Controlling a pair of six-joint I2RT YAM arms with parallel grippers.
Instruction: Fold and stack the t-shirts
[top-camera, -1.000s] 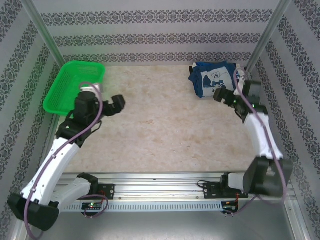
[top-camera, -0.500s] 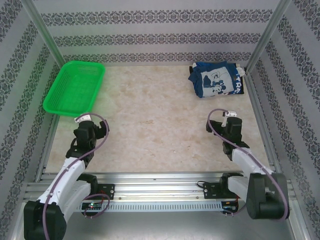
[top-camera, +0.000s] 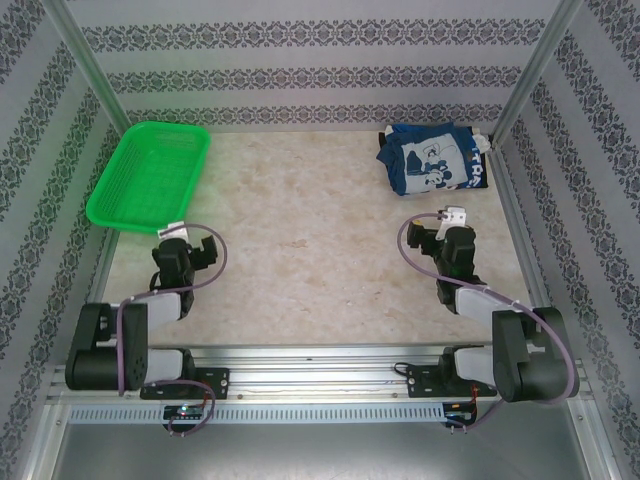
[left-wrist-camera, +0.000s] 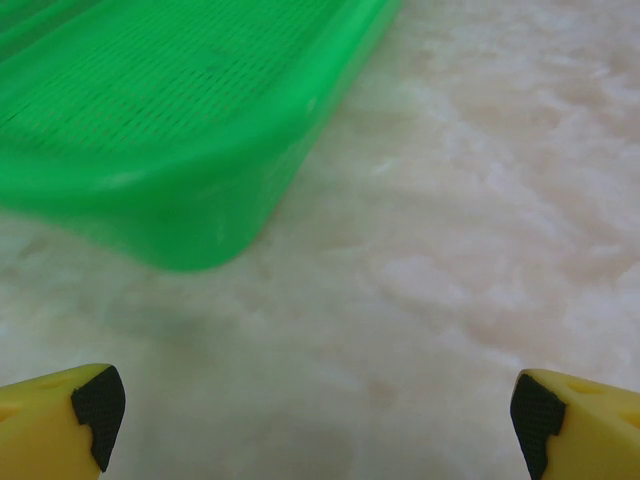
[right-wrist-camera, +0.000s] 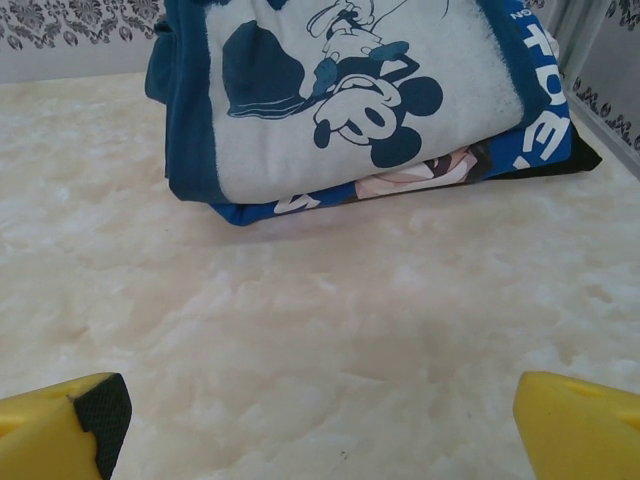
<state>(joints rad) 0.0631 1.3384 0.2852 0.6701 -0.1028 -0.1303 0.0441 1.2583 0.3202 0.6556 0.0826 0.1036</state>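
Observation:
The three t-shirts lie folded in one stack at the table's back right corner. The dark navy shirt (top-camera: 425, 158) (right-wrist-camera: 340, 90), with its white cartoon print facing up, is on top. The brighter blue shirt (top-camera: 476, 172) (right-wrist-camera: 540, 125) with white lettering peeks out beneath it. My right gripper (top-camera: 447, 240) (right-wrist-camera: 320, 420) is open and holds nothing, low over bare table well in front of the stack. My left gripper (top-camera: 190, 248) (left-wrist-camera: 318, 420) is also open with nothing in it, just short of the basket's near corner.
A green mesh basket (top-camera: 150, 175) (left-wrist-camera: 180, 130) sits at the back left with nothing in it. Both arms are folded back close to their bases at the near rail (top-camera: 320, 352). Patterned walls and two metal posts (top-camera: 530, 70) enclose the table.
Both arms have drawn back from the far side and folded down near their bases. The right gripper has left the shirt stack, and the left has come away from the basket. The shirts stayed put.

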